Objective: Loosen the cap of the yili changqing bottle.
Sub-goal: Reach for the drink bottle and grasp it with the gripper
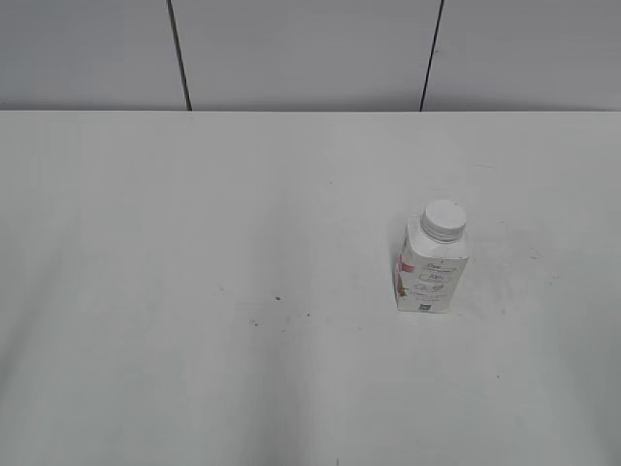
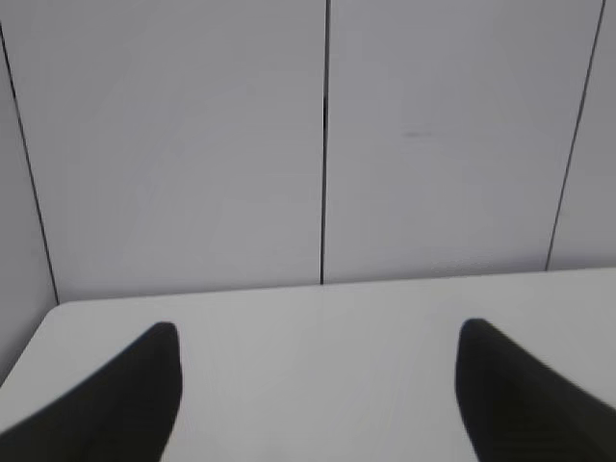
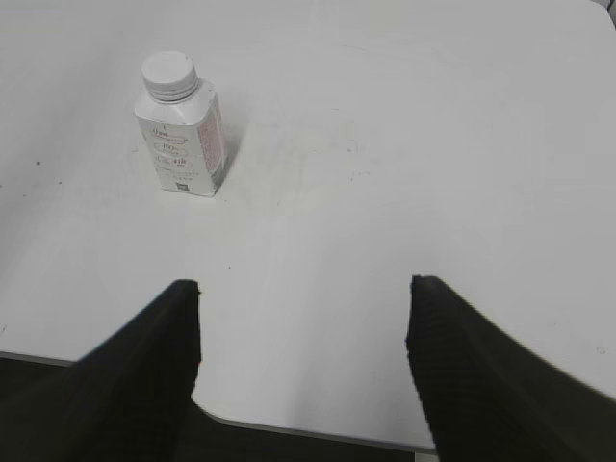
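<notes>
The yili changqing bottle (image 1: 431, 274) stands upright on the white table, right of centre in the exterior view. Its white ribbed cap (image 1: 443, 219) sits on the neck. The bottle also shows in the right wrist view (image 3: 183, 138) at the upper left, with its cap (image 3: 169, 74) on top. My right gripper (image 3: 303, 289) is open and empty, near the table's front edge, well short of the bottle. My left gripper (image 2: 318, 332) is open and empty over bare table, facing the back wall. Neither gripper shows in the exterior view.
The white table (image 1: 194, 291) has a few small dark specks (image 1: 277, 298). A grey panelled wall (image 1: 310, 49) stands behind its far edge. The table's rounded front edge (image 3: 318, 433) lies just below my right gripper.
</notes>
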{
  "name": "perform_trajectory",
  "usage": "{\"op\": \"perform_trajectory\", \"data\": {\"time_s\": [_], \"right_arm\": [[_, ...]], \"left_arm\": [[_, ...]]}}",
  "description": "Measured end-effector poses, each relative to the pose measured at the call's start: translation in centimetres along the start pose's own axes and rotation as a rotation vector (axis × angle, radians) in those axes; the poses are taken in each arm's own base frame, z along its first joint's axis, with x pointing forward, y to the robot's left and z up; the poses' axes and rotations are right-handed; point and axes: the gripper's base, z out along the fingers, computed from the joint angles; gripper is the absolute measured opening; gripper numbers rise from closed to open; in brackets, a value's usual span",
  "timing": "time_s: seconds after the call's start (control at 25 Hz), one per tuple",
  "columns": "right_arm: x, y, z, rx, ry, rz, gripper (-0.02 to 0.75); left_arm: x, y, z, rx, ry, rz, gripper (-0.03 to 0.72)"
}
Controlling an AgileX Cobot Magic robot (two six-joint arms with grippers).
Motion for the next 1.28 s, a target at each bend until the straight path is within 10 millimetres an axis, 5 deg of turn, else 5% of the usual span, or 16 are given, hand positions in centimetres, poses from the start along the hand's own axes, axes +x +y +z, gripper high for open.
{"op": "perform_trajectory", "data": {"time_s": [0.28, 1.28], "right_arm": [[0.0, 0.0, 0.0, 0.000, 0.000, 0.000, 0.532], [0.0, 0.0, 0.0, -0.001, 0.000, 0.000, 0.532]], "left_arm": [[2.4, -0.3, 3.7, 0.014, -0.152, 0.014, 0.515], [7.2, -1.1, 15.9, 0.064, -0.112, -0.006, 0.491]]}}
